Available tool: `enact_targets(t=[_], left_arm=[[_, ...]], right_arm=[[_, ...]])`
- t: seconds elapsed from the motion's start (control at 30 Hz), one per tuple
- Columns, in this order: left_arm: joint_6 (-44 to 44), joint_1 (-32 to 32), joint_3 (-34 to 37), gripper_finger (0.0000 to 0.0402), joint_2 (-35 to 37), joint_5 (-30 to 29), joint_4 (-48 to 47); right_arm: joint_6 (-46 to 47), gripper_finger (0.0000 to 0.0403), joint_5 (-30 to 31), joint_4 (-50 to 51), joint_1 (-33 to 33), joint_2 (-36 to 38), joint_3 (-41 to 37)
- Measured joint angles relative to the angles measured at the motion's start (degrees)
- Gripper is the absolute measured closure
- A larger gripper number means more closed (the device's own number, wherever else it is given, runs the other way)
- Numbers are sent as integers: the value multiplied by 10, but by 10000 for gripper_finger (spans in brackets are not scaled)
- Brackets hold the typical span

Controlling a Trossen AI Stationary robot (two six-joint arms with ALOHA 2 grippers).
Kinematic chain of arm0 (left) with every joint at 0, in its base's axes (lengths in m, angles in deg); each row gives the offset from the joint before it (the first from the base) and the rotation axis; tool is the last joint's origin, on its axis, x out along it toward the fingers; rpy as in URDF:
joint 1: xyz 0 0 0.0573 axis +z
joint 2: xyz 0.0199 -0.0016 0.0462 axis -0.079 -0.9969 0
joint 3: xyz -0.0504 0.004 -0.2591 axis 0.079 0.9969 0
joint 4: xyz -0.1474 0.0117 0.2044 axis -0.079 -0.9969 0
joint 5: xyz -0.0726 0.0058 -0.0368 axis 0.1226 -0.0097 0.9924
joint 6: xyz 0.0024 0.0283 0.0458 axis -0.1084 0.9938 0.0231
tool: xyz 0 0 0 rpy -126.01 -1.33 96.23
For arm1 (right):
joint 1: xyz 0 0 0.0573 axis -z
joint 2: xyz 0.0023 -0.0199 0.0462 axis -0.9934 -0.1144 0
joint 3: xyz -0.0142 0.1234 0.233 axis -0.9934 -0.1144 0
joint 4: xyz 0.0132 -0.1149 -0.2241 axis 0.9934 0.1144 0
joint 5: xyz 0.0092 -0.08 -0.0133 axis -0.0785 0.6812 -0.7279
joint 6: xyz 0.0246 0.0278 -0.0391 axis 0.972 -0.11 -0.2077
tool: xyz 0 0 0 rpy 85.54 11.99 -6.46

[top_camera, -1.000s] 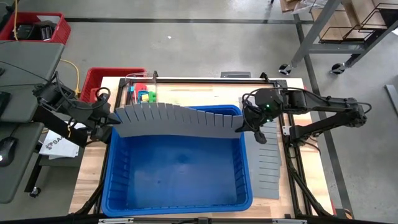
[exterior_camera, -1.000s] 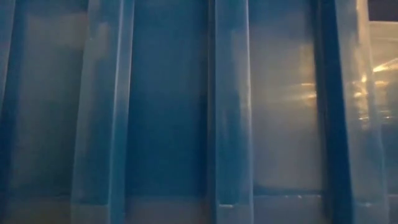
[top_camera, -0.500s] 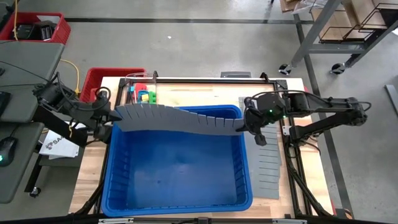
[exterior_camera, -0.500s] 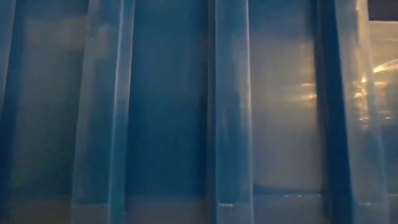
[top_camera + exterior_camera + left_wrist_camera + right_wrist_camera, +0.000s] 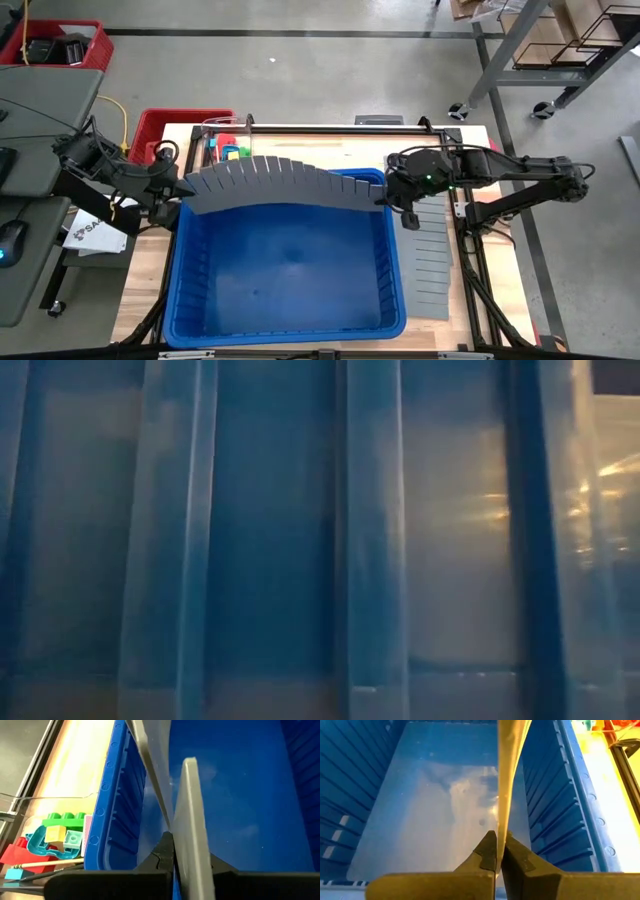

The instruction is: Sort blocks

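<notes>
A long grey slotted divider panel [image 5: 275, 182] arches across the far part of the big blue bin [image 5: 285, 300], clear of the bin's floor. My left gripper [image 5: 181, 191] is shut on its left end and my right gripper [image 5: 391, 190] on its right end. The blocks [image 5: 231, 153], in green, yellow, red and teal, lie in a clear tray beyond the bin's far left corner; the left wrist view shows these blocks [image 5: 60, 832] beside the bin's outer wall. In the low view the bin's wall [image 5: 300, 540] hides everything else. My left gripper pinches the panel's left end [image 5: 189, 837] between its two fingers, coming from the table's left and slanting down. The panel stands on edge in the hold and bends away over the bin. My right gripper pinches the panel's right end [image 5: 501, 832] between its two fingertips, coming from the table's right and slanting down. The panel stands on edge, lifted above the bin's floor and bowed.
A second grey slotted panel [image 5: 430, 262] lies flat on the table to the right of the bin. A red crate [image 5: 170, 130] stands off the table's far left corner. A desk [image 5: 30, 200] with a mouse is to the left.
The panel has changed its bend between the two grippers: from a gentle bow through an S-shaped wave to a higher arch with its middle raised toward the far edge. My right gripper has turned at the wrist while keeping hold. Both ends stayed roughly in place.
</notes>
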Motion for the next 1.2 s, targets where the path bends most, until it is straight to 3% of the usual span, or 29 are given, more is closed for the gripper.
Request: enact_targets(t=[0.67, 1.2], left_arm=[[9, 0, 1, 402, -2, -16, 11], [27, 0, 0, 401, -44, -30, 18]], right_arm=[[-37, 402, 40, 65, 0, -19, 3], [-9, 403, 57, 137, -2, 26, 1]])
